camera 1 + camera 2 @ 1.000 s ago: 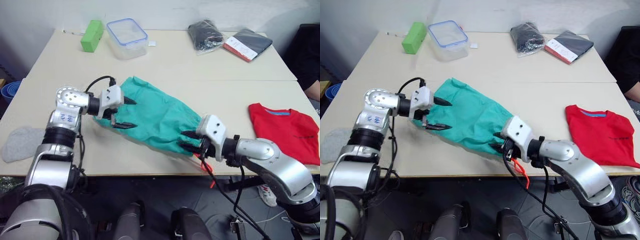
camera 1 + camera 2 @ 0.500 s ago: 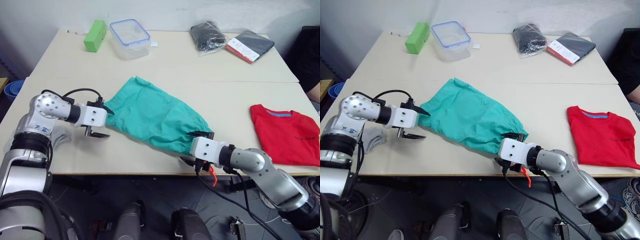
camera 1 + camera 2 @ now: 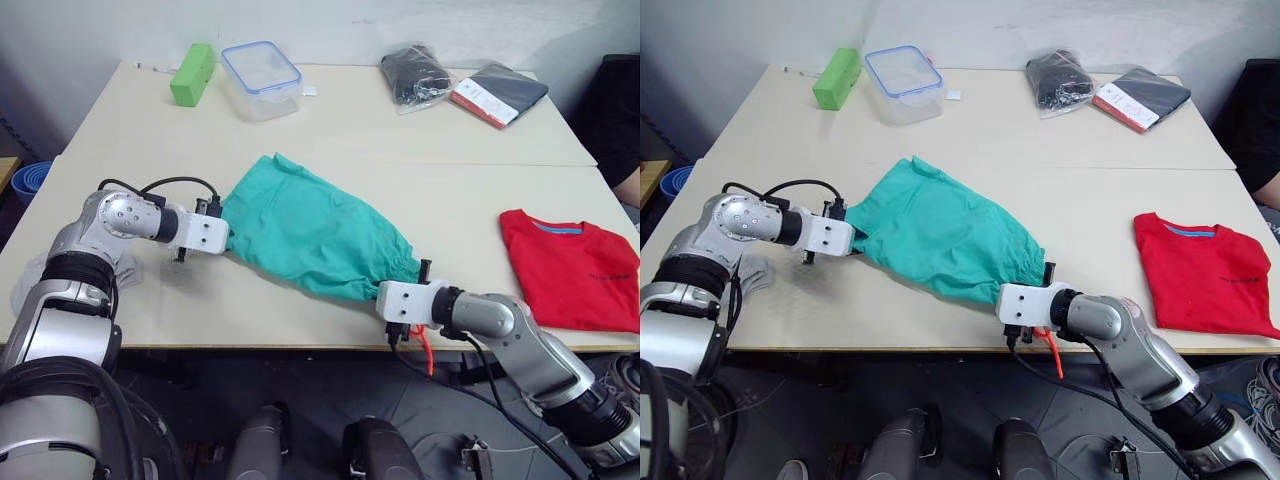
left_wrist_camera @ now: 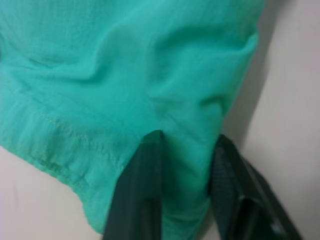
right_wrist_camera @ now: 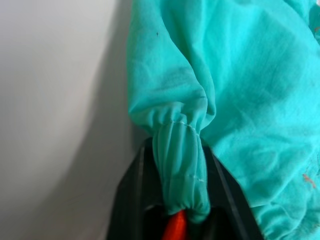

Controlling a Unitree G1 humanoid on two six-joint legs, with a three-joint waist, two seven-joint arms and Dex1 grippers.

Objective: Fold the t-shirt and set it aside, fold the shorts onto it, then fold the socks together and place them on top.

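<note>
Shorts (image 3: 310,235) — teal-green, thin limp fabric, near table's front edge (image 3: 250,345); left gripper (image 4: 182,190) pinches hem, right gripper (image 5: 177,200) clamps gathered waistband — likely sags.

Teal-green shorts (image 3: 310,235) with orange drawstring (image 5: 175,231), bright red t-shirt (image 3: 570,270) with blue strip in collar, light grey socks (image 3: 752,272), lime-green block (image 3: 191,72), clear box with blue-rimmed lid (image 3: 260,77), beige table (image 3: 400,130), black gripper fingers (image 4: 145,195).

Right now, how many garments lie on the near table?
3: shorts mid-table, gripped by both grippers; t-shirt at the right edge; a grey sock behind the left arm. A second sock may be hidden.
</note>
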